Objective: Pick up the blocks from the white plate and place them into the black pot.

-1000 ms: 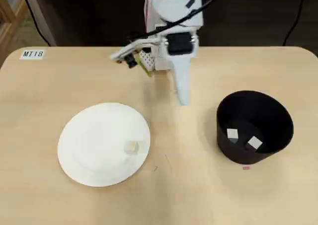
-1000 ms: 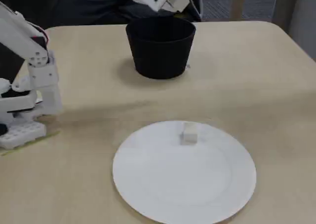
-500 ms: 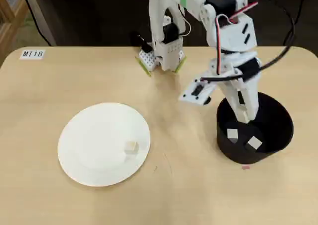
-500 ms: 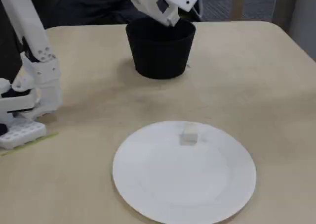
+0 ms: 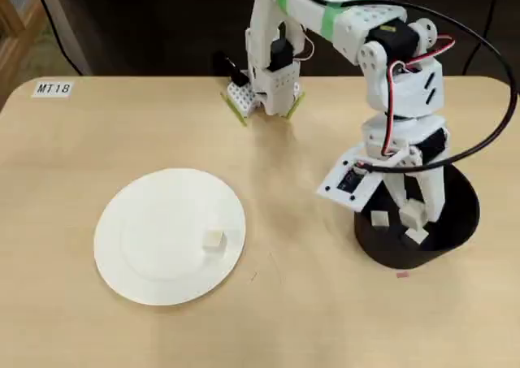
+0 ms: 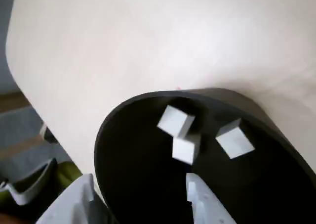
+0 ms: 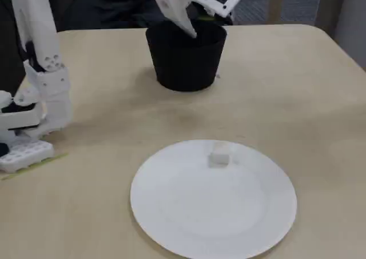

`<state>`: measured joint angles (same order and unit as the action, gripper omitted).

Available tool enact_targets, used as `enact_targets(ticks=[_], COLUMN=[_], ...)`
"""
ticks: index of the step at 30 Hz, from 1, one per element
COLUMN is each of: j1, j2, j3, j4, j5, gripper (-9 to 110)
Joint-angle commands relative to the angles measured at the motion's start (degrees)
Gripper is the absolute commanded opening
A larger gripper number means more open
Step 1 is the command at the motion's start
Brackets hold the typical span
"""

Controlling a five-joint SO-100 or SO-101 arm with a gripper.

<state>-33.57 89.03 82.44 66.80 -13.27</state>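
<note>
White two-finger gripper (image 6: pixel 140 197) hangs over matte black round pot (image 5: pixel 455 230) w/ fingers apart, nothing clamped. Wrist view: three small off-white cube blocks in pot: one (image 6: pixel 175 120), one (image 6: pixel 185 149), one (image 6: pixel 235 140). Fourth cube (image 5: pixel 213 239) sits on large round white plate (image 5: pixel 138 246), near its right edge in overhead view, well apart from pot. Tan wood table (image 5: pixel 309 319) under both.

Even, soft indoor light falls from above, leaving only faint shadows on the table (image 5: pixel 325 303). The wrist view is blurred and washed out across the pale tabletop. The pot (image 7: pixel 184 64) interior stays dark. The fixed view is slightly soft.
</note>
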Motion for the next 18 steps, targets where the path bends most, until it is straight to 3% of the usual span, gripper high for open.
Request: enact_targets(ticks=[1,3,8,18], j1=[0.0,0.62,8.7,37.88], j2=[3.52,4.04,6.86,12.39], j3=[-3.16,-3.16,-3.16,-0.97], j4=[1.58,2.37,6.33,17.31], j5=[-0.35,0.44,3.52,0.53], gripper=[29,24,-2,-2])
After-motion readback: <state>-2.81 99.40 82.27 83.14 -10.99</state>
